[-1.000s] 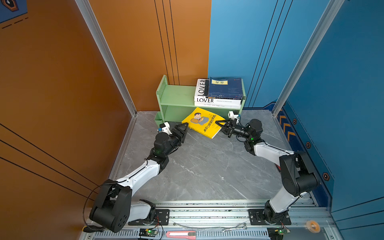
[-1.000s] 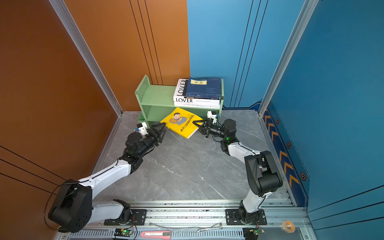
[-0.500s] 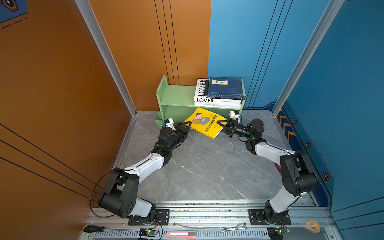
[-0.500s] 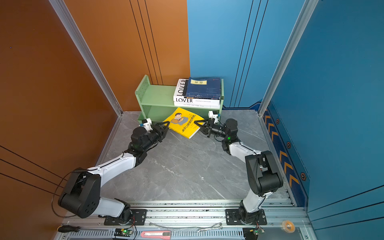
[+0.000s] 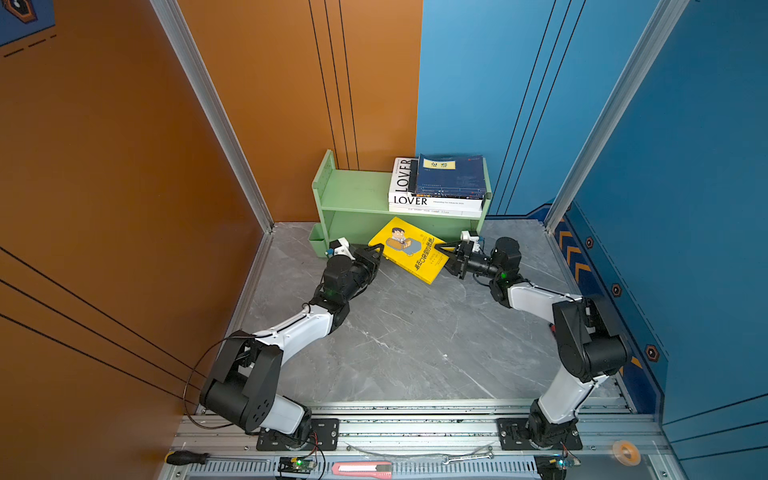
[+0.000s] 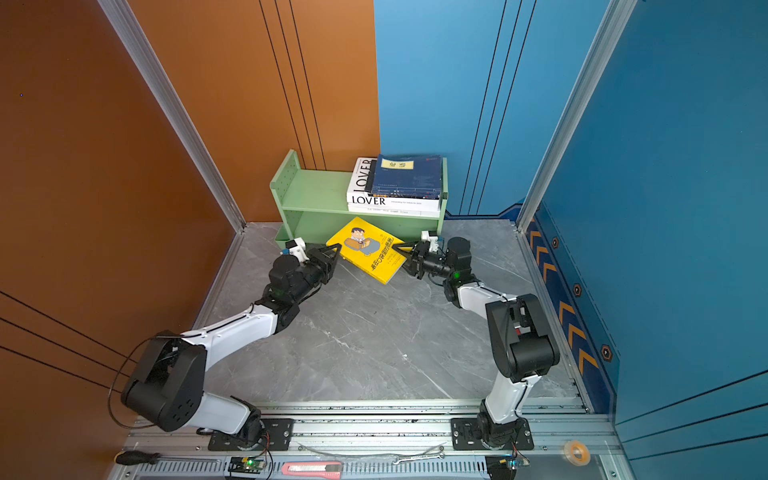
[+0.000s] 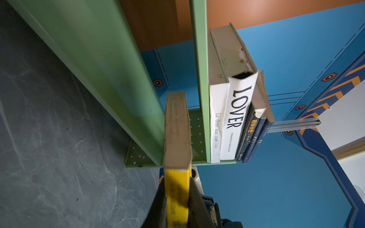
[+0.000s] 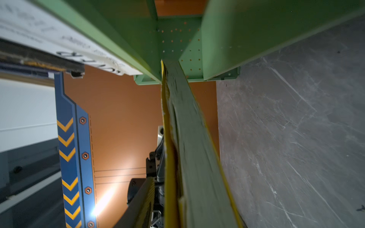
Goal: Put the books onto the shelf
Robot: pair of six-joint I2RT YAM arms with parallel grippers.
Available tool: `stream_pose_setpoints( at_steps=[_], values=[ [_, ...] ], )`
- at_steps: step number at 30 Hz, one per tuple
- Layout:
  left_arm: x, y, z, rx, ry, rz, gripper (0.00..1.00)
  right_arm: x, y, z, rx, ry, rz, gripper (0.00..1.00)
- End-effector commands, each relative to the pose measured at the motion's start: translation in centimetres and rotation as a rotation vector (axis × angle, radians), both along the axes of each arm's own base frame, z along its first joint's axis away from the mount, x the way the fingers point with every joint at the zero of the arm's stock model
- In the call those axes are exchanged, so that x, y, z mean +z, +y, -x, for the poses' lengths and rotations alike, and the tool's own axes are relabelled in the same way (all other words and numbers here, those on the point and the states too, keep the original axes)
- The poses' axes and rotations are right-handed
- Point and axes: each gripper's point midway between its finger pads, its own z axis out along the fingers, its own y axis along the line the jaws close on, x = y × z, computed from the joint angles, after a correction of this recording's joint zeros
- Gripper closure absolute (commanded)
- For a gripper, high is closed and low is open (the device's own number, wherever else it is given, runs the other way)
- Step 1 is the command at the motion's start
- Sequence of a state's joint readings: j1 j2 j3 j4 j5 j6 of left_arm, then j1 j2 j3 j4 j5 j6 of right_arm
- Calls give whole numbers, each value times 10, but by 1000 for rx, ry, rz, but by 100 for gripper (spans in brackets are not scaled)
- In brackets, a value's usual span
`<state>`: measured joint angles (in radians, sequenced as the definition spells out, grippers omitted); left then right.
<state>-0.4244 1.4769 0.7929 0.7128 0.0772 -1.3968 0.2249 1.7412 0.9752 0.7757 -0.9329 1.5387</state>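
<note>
1. Left gripper: jaws closed on one corner of the yellow cartoon-cover paperback book. In the left wrist view a black finger lies against each cover.
2. Right gripper: at the opposite corner, jaws parted. The one finger showing in the right wrist view stands clear of the cover, so it appears to hold nothing.
3. Yellow book: tilted and apparently lifted off the grey marbled floor. Its far corner is at the mouth of the lower tier of the pale green two-tier metal shelf, between the two boards.
4. Step in hand, as judged: slide the book into the lower tier on the left grip alone. Level it with the boards, push along its length, and release only once the lower board carries it.
5. Edges: the upper board's front lip is just above the book and the lower lip just below. The small green cup is near the left wrist.
6. Open room: the lower tier shows nothing else inside. The upper tier is bare on its left half, while the white "LOVER" hardback and navy yellow-labelled book are stacked on the right. The floor towards the arm bases is free for backing out.
</note>
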Motion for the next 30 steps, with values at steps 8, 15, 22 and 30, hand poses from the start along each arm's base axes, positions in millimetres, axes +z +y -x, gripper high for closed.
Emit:
stream_pose_setpoints(
  at_steps=[8, 15, 22, 30],
  values=[
    [-1, 3, -37, 188, -24, 52, 97, 24, -67, 11, -191, -90, 412, 24],
    [0, -5, -70, 249, -58, 155, 97, 20, -113, 30, -287, -35, 491, 17],
    [11, 3, -87, 311, -113, 264, 98, 26, -141, 50, -359, -37, 556, 16],
    [8, -8, -96, 341, -131, 187, 95, 41, -162, 58, -433, -60, 549, 14]
  ],
)
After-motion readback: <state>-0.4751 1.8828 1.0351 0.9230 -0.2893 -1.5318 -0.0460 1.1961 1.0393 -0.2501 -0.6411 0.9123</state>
